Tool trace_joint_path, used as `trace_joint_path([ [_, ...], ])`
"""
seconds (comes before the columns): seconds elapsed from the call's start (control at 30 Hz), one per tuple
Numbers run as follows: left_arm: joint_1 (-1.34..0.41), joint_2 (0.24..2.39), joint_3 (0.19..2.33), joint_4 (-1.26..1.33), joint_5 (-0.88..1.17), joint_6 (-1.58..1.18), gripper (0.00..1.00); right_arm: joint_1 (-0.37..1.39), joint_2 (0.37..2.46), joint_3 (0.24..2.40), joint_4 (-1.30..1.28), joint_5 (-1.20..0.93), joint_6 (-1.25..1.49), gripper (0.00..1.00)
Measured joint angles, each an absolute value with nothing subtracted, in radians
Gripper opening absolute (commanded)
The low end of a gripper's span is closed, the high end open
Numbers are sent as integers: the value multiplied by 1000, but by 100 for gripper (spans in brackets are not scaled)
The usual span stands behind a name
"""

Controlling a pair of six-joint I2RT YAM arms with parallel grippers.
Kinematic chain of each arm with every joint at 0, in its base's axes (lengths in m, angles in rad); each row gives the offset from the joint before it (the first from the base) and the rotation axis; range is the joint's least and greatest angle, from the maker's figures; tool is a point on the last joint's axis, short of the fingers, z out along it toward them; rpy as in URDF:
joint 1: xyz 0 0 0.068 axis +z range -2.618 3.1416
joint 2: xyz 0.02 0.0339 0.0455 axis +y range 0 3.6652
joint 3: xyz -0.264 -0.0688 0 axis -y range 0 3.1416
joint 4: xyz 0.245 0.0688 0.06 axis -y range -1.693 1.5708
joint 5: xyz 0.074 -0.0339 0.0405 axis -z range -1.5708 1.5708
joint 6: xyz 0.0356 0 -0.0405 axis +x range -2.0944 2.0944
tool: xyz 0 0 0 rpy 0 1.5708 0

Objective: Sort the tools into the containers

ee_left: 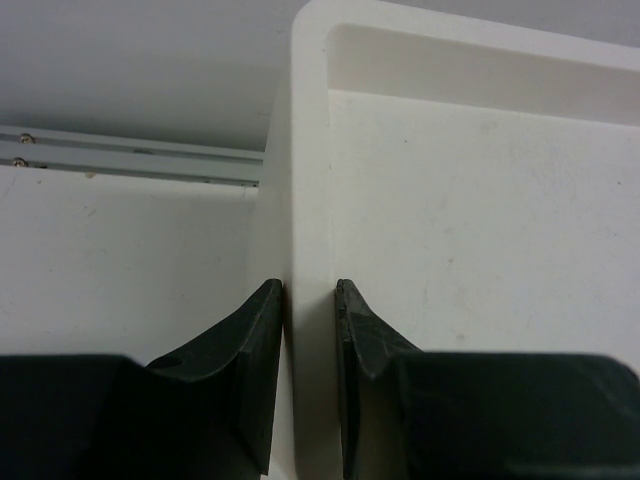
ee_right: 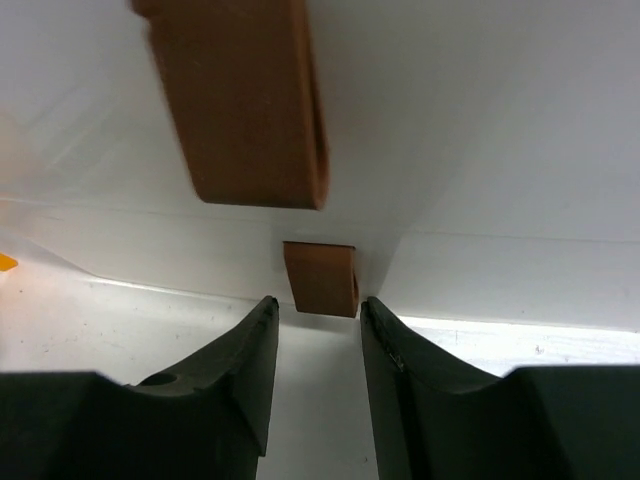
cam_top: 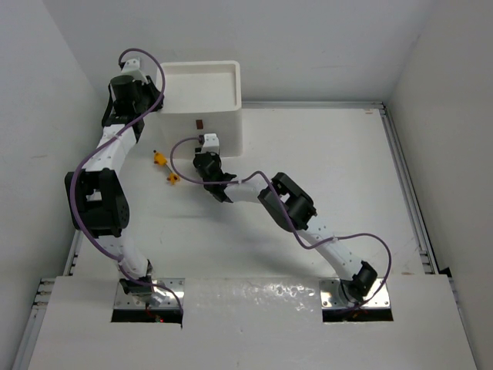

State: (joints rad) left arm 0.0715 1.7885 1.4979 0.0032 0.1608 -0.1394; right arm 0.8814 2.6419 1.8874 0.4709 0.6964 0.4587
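Left tool (ee_left: 310, 292) clamps box (ee_left: 480, 250) rim; right tool (ee_right: 318, 305) open astride handle (ee_right: 320, 278).

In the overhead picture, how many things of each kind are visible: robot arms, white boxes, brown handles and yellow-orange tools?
robot arms: 2
white plastic box: 1
small brown handle on the box front: 1
small yellow-orange tool on the table: 1
Total: 5
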Motion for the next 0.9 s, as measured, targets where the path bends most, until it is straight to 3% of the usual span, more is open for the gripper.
trace_joint_path([
  [0.27, 72, 1790, 1498, 4, 160, -136, 0, 883, 2640, 1844, 568, 688, 387, 45],
  [0.57, 72, 1797, 1505, 5, 161, -136, 0, 883, 2640, 1851, 586, 681, 348, 38],
  [0.77, 72, 1800, 1507, 7, 162, -136, 0, 882, 2640, 1854, 597, 690, 339, 19],
  [0.83, 72, 1800, 1507, 8, 162, -136, 0, 882, 2640, 1854, 598, 695, 334, 3],
  [0.9, 72, 1800, 1508, 8, 162, -136, 0, 880, 2640, 1854, 598, 697, 330, 0],
])
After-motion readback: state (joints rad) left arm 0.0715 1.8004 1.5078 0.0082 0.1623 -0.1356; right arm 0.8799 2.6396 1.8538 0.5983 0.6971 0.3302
